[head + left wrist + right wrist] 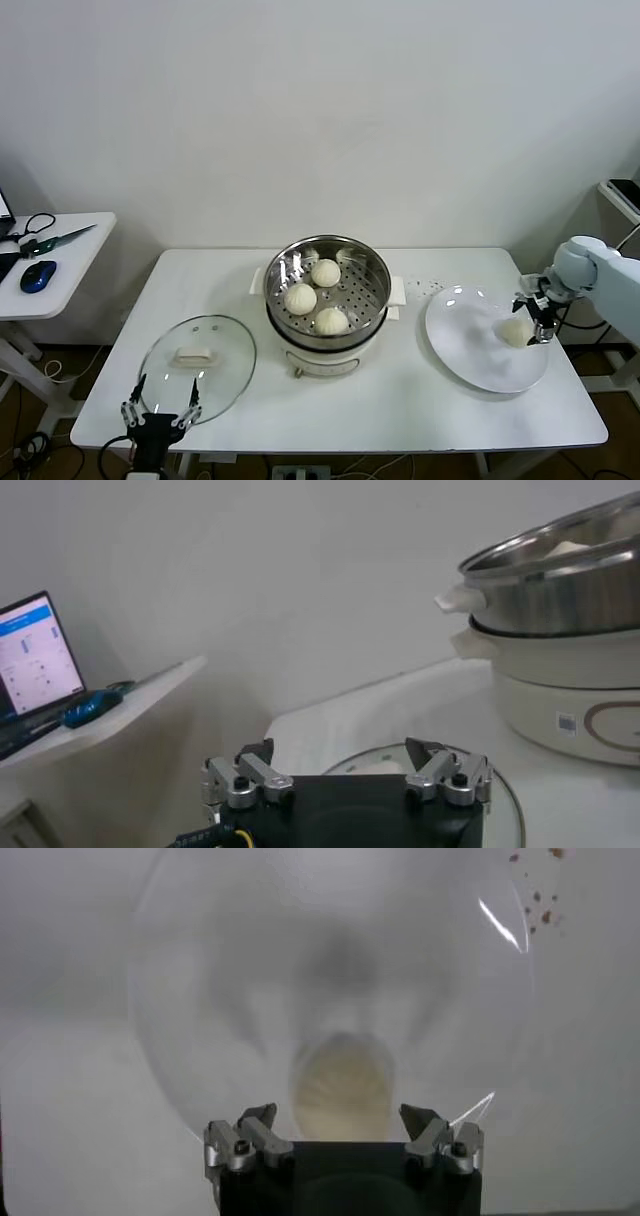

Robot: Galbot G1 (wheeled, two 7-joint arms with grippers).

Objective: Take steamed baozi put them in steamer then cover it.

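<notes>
The steamer (372, 262) stands mid-table with three baozi (300, 298) in its steel basket. A fourth baozi (514, 332) lies on the white plate (470, 350) at the right. My right gripper (536, 316) is open and right at this baozi; in the right wrist view the baozi (343, 1088) lies just ahead of the gripper (343, 1124), between the spread jaws. The glass cover (225, 375) with its white handle lies flat at the front left. My left gripper (160, 412) is open and empty at the table's front edge, just before the cover (500, 792).
A side table (70, 262) at the left holds a blue mouse (38, 275) and scissors; a laptop (35, 660) shows in the left wrist view. Small crumbs (432, 288) lie between steamer and plate. The steamer (560, 580) rises beyond the left gripper (340, 756).
</notes>
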